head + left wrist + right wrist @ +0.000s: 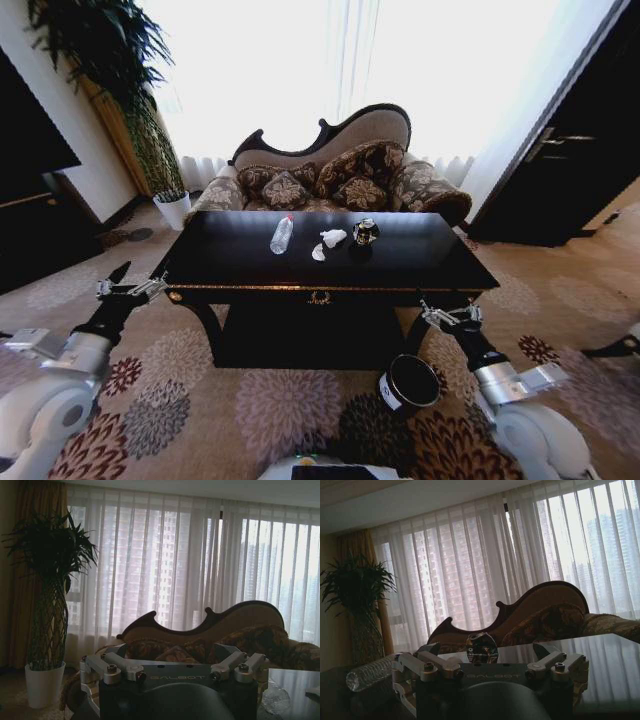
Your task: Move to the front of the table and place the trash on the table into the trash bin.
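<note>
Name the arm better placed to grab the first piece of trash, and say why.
Probably right: the right gripper hangs beside the trash bin, open and empty, nearer the dark shiny item than the left gripper.

Both arms are bulky and white at the shoulder, narrowing through silver-grey collars to black forearms. The left gripper and right gripper have pale metal fingers on pivoting links fixed with dark screws, mounted on a black housing with GALBOT lettered faintly across its face
</note>
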